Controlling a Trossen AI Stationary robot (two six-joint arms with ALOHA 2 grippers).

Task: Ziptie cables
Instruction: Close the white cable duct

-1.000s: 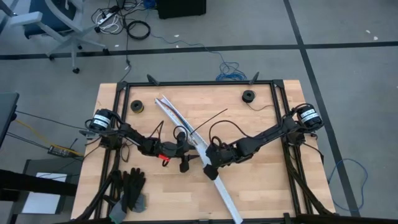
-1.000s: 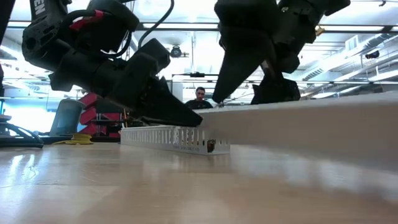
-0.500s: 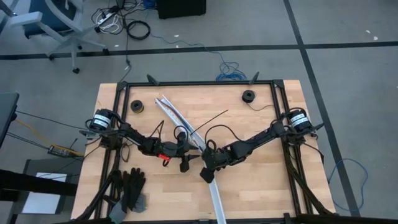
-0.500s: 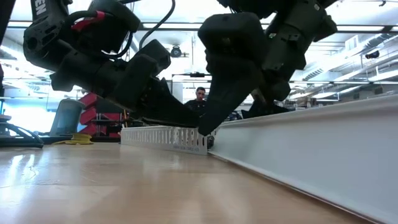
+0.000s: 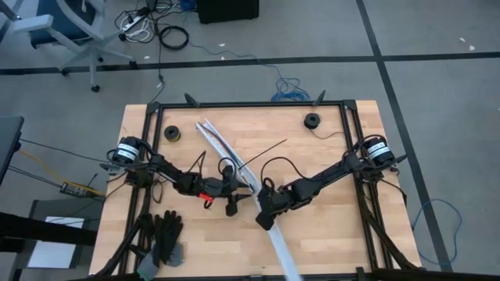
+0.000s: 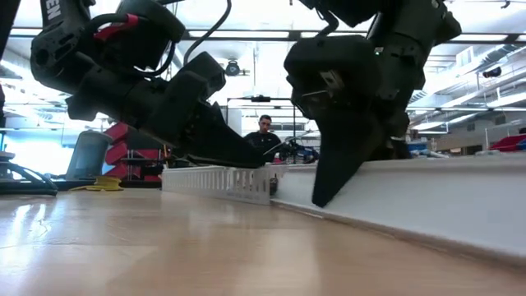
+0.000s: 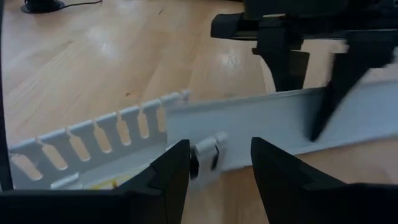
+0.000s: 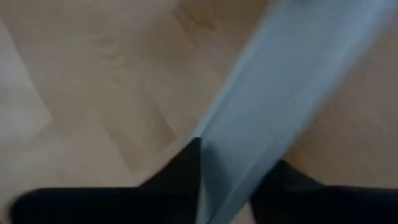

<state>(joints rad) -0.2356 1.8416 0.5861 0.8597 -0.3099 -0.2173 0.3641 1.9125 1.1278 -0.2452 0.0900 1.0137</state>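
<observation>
Right gripper (image 5: 266,218) at mid-counter (image 5: 328,234), jaws closing on the white strip (image 5: 283,254); left gripper (image 5: 244,190) beside the slotted channel (image 5: 223,152), jaws slightly parted, holding nothing; no writing legible.

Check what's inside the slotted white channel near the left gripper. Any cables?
Left wrist view: the slotted channel shows a small yellow patch low inside; no cables identifiable. The plain white cover strip and the left gripper hide the rest.

The long white cover strip (image 5: 279,248) runs off the high view's bottom edge, its far end cut away. In the right wrist view it is badly blurred between the right hand (image 8: 227,180) fingers. In the high view a thin black wire can be made out near the slotted channel (image 5: 223,152).
</observation>
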